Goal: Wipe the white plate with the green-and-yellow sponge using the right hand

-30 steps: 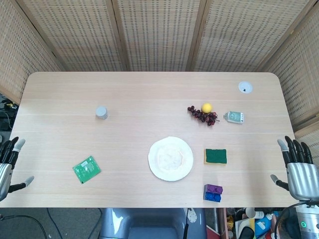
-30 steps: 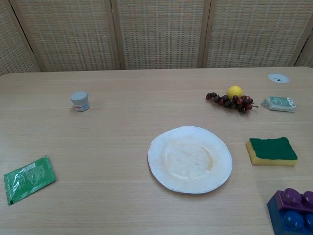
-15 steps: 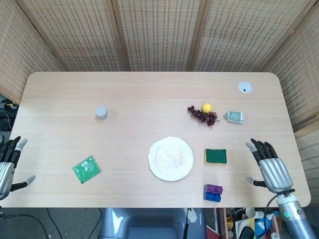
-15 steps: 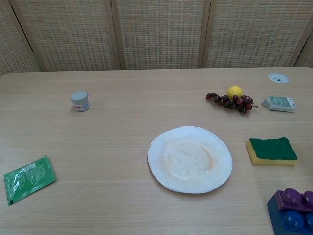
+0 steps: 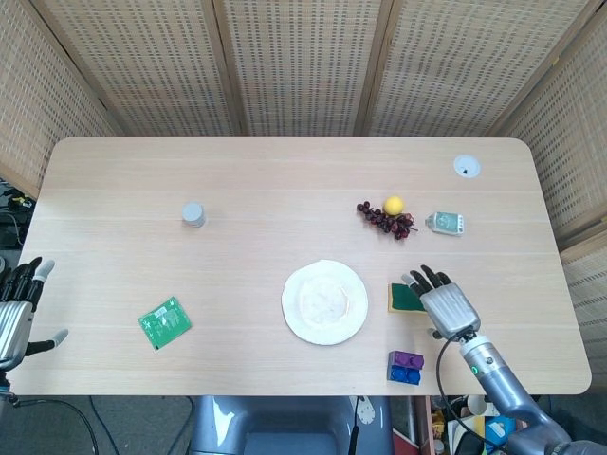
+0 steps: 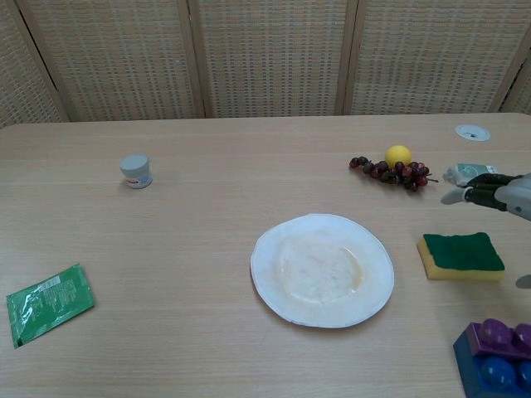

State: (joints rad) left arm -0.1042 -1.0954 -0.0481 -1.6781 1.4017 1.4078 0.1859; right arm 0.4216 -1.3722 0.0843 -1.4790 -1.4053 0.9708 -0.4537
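Right, I see the table (image 5: 285, 180) with the white plate (image 5: 324, 301) near its front edge. My right hand (image 5: 448, 305) hovers over the green-and-yellow sponge (image 6: 460, 254) just right of the plate, fingers spread, holding nothing. My left hand (image 5: 13, 313) hangs off the table's left edge, fingers apart.

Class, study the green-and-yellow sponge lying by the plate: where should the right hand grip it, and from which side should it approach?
Grip the sponge across its two long yellow side faces, coming down from above. It lies flat, green face up, so only the sides offer opposing surfaces. The right hand is above it, fingers spread. The plate side and the blocks side both look clear enough.
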